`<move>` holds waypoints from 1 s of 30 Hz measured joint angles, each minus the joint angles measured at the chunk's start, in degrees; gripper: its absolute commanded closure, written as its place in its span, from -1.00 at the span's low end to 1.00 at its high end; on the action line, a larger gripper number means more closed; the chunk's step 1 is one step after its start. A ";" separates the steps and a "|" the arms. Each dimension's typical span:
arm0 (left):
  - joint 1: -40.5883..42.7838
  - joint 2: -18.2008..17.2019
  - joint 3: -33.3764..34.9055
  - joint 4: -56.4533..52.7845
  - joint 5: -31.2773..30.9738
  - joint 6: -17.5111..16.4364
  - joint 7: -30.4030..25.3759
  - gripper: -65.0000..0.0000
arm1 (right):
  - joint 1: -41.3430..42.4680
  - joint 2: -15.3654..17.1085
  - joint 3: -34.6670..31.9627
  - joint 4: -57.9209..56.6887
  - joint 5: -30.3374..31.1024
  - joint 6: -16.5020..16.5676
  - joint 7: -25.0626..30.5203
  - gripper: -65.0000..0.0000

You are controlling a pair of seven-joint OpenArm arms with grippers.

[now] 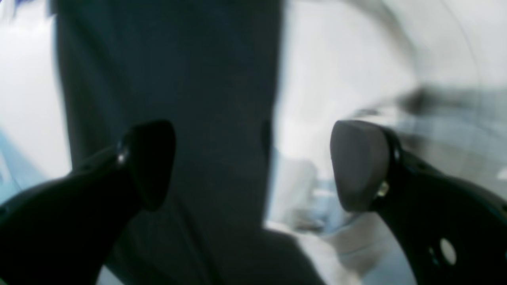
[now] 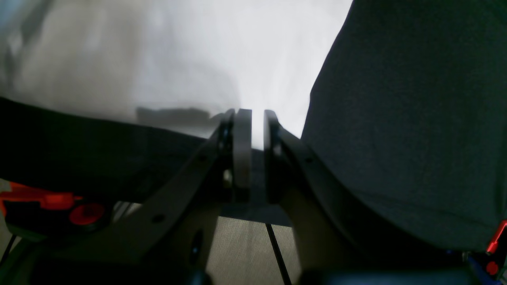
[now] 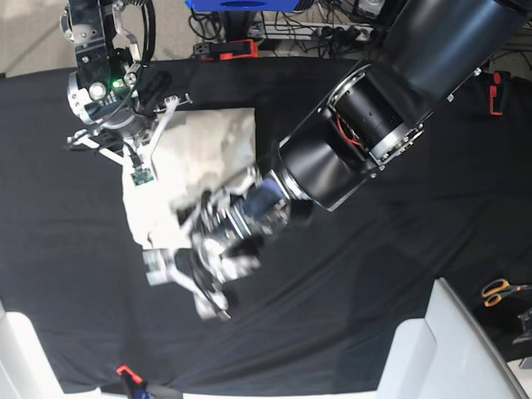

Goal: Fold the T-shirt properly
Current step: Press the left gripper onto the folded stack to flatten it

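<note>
On the black cloth (image 3: 374, 274) we see the shirt (image 3: 212, 145) lying folded toward the far left, our left gripper (image 1: 253, 166) spread wide and empty at its near edge, our right gripper (image 2: 257, 154) nearly closed at its far side, any grasp unclear.

I see a bench draped in black cloth (image 3: 399, 274), a blue plastic bin (image 3: 241, 5) and tangled cables (image 3: 332, 25) beyond it, orange-handled scissors (image 3: 499, 291) off to one side.
</note>
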 measured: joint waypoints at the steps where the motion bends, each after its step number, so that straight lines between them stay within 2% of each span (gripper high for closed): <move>1: -0.09 -0.13 -2.67 1.68 0.24 0.00 0.39 -0.82 | 0.00 -0.02 0.00 -0.02 0.02 -0.02 0.02 0.83; 3: 0.22 -0.31 -6.16 6.40 0.26 0.24 1.62 -0.76 | -0.02 0.00 0.00 -0.07 0.04 0.00 0.00 0.83; 5: 2.19 -0.11 -8.02 11.87 0.35 0.83 4.39 -0.50 | -0.07 0.00 0.00 -0.07 0.02 -0.02 0.00 0.83; 7: 5.95 -0.50 -7.69 16.59 0.24 0.55 4.94 -0.11 | -0.07 -0.02 0.00 -0.07 0.04 0.00 0.00 0.83; 11: 15.41 -4.39 -7.43 23.67 -0.04 -0.33 5.70 1.00 | -1.01 -0.02 0.00 -0.11 0.04 0.00 0.15 0.83; 16: 19.85 -8.31 -8.81 29.64 0.48 0.33 6.25 1.00 | -1.31 -0.02 0.00 -0.11 0.02 -0.02 0.07 0.83; 25: 23.47 -9.07 -17.35 30.51 0.52 0.61 5.88 1.00 | -1.40 -0.02 0.00 -0.11 0.02 -0.02 0.02 0.83; 30: 24.33 -9.22 -17.33 24.87 5.46 0.37 5.44 1.00 | -1.38 -0.07 0.00 -0.11 0.02 -0.02 0.02 0.83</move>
